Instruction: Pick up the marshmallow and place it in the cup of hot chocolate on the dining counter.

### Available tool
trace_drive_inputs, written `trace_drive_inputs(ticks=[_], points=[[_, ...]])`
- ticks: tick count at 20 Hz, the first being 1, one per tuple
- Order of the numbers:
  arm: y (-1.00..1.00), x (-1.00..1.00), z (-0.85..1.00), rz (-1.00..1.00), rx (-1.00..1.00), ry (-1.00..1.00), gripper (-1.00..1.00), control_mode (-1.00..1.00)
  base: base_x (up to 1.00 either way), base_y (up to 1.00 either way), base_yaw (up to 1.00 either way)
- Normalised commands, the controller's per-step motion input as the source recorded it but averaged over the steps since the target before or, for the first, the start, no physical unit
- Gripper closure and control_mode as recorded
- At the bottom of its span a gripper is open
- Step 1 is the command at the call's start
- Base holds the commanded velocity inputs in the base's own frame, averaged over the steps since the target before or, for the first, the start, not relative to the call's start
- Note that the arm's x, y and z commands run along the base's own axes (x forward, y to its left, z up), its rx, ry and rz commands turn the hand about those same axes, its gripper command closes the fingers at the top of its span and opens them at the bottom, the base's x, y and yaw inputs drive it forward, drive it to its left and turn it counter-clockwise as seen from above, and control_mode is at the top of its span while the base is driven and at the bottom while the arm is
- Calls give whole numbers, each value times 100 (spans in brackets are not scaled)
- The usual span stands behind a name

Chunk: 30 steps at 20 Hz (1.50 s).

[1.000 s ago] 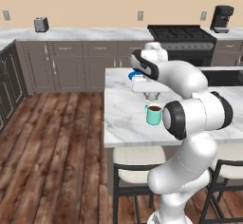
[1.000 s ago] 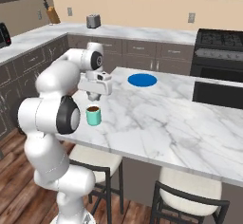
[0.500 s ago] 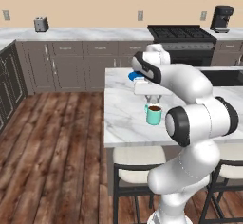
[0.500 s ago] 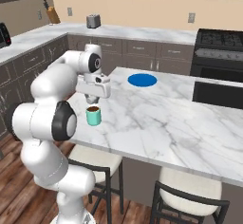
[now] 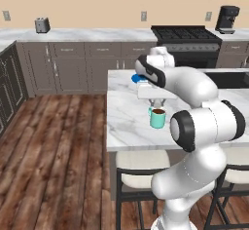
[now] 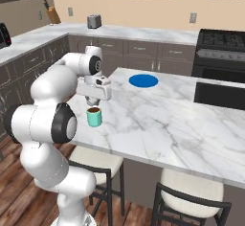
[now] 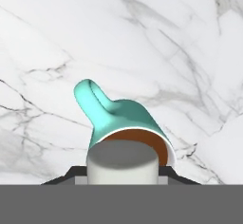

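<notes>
Marshmallow [image 7: 122,163] sits between the fingertips of the gripper [image 7: 122,174], a short pale cylinder with a flat end toward the hand camera's side and its axis running across the gripper's approach line; the dark tips show just at either side of it, so I read the jaws as closed on it. Directly beyond it, in line with the hand, lies the cup of hot chocolate [image 7: 127,126]: the teal rim and a crescent of brown liquid show around the far side of the marshmallow, and the handle points away toward the upper left of the hand view. In the base views the gripper [image 5: 156,102] hangs just above the cup [image 5: 157,118], pointing straight down, with a small gap between tips and rim. Judgement: alignment over the mouth looks good, marshmallow roughly centred, perhaps slightly toward the near rim; release from here should drop it into the liquid. Dining counter [image 6: 158,119] is white marble with grey veins; the cup [image 6: 94,117] stands near its front overhanging edge, above a cushioned stool [image 6: 93,159]. Blue plate [image 6: 143,81] lies farther back on the same slab, well apart from the cup. Dark cabinets and a stove [image 5: 184,33] line the back wall.
</notes>
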Motion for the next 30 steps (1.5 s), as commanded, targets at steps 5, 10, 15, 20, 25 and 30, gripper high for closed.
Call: trace_drive_inputs(ticks=[5,10,15,20,25,30], points=[[0,0,-24,0,-1,0,100,-100,0,0,0],[0,0,-21,0,-1,0,100,-100,0,0,0],[-3,0,-2,0,0,0,100,-100,0,0,0],[-6,-12,0,0,0,0,100,-100,0,0,0],[-1,-22,0,0,0,0,-100,-100,0,0,0],[-2,-19,4,0,0,-3,-100,-100,0,0,0]])
